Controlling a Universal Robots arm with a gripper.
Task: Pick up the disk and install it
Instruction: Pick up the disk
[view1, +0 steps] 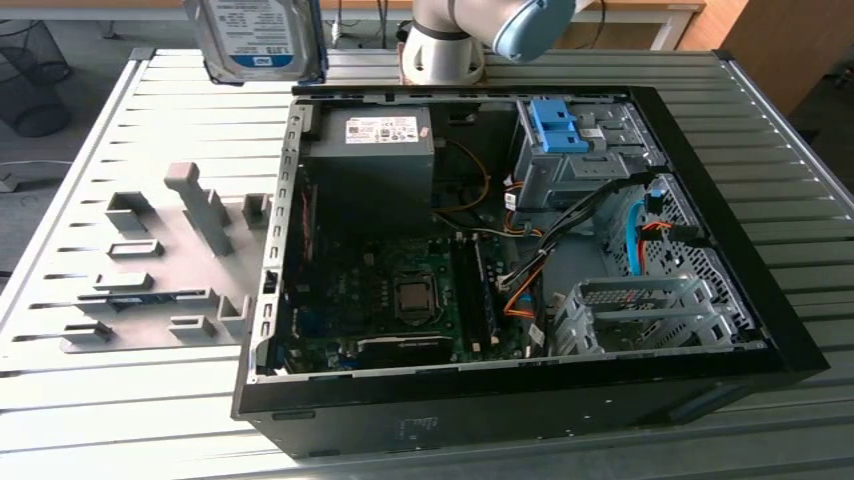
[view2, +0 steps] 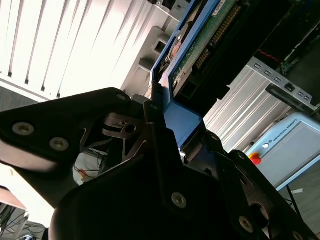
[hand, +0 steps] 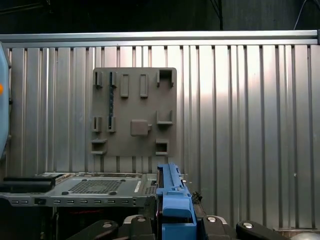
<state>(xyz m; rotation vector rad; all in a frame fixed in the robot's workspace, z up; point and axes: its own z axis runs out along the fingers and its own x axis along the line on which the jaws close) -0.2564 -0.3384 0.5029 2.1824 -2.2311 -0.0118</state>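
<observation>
We see a ribbed light-grey metal table carrying everything; it shows in the first wrist view too. Two things lie flat on it. Toward the exterior view's left sits a grey plate with raised blocks and slotted holders, seen square-on in the first wrist view; one slot there holds a thin dark strip. Just beside it, on the exterior view's right, lies a black computer case on its side, open face up, boards and cables exposed; we can't tell whether case and plate touch. The arm's base stands at the table's far edge, behind the case.
</observation>
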